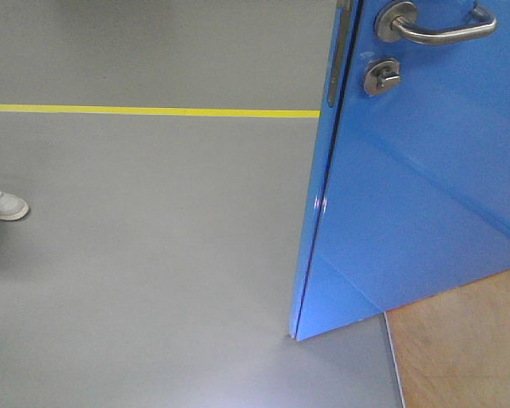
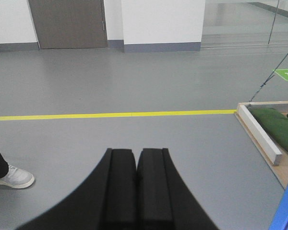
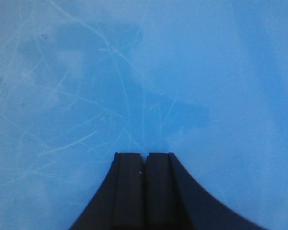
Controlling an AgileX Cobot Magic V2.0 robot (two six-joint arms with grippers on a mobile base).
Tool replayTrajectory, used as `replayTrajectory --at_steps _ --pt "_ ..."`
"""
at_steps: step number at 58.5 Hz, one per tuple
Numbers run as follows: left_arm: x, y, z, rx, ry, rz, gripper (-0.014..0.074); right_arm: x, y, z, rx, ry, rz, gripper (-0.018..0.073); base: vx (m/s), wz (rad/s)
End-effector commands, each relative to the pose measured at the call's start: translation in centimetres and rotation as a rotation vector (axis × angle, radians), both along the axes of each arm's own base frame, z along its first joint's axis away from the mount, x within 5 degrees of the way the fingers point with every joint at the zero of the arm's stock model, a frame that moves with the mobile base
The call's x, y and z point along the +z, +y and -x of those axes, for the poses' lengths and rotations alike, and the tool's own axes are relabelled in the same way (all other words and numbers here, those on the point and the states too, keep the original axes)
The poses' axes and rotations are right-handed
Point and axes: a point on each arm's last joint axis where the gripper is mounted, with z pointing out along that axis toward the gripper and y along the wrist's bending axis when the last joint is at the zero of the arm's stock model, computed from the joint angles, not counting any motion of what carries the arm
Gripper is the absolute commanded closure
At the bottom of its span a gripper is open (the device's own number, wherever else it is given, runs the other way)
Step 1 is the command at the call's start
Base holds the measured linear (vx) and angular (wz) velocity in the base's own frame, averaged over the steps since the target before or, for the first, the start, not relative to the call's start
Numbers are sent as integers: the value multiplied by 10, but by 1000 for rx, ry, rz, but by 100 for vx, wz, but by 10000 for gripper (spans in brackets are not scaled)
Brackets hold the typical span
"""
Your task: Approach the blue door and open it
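Two grippers show on my wrist feeds, and each has its fingers pressed flat together with nothing between them. The left gripper [image 2: 136, 154] points out over open grey floor [image 2: 134, 86], clear of any contact. The right gripper [image 3: 144, 157] faces the blue door [image 1: 408, 195] at very close range. Scratched blue panel fills that whole view, and I cannot tell whether the fingertips touch it.

From the front camera, the door takes up the right side of my picture, with its free edge turned toward me. The silver lever handle [image 1: 442, 30] sits at the top, the round thumb-turn lock [image 1: 381, 76] just below it, and the metal latch plate [image 1: 338, 51] runs along the edge beside them. The door's bottom corner meets the floor next to a wooden board [image 1: 467, 348] at lower right.

A yellow line [image 1: 153, 110] crosses the floor from the left and ends behind the door edge. A white shoe [image 1: 4, 206] stands at the far left, well apart from the door. On the left wrist feed I also see green bags [image 2: 278, 127] lying behind a white beam [image 2: 261, 134] on the right, and a grey-brown door [image 2: 67, 24] in the far wall.
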Motion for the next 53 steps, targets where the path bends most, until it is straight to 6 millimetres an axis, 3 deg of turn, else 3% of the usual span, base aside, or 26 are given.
replayTrajectory --at_steps 1,53 --pt "17 -1 1 -8 -115 9 524 27 -4 12 -34 -128 -6 547 22 8" --pt "17 -1 1 -8 -115 9 524 27 -4 12 -34 -128 -6 547 21 3"
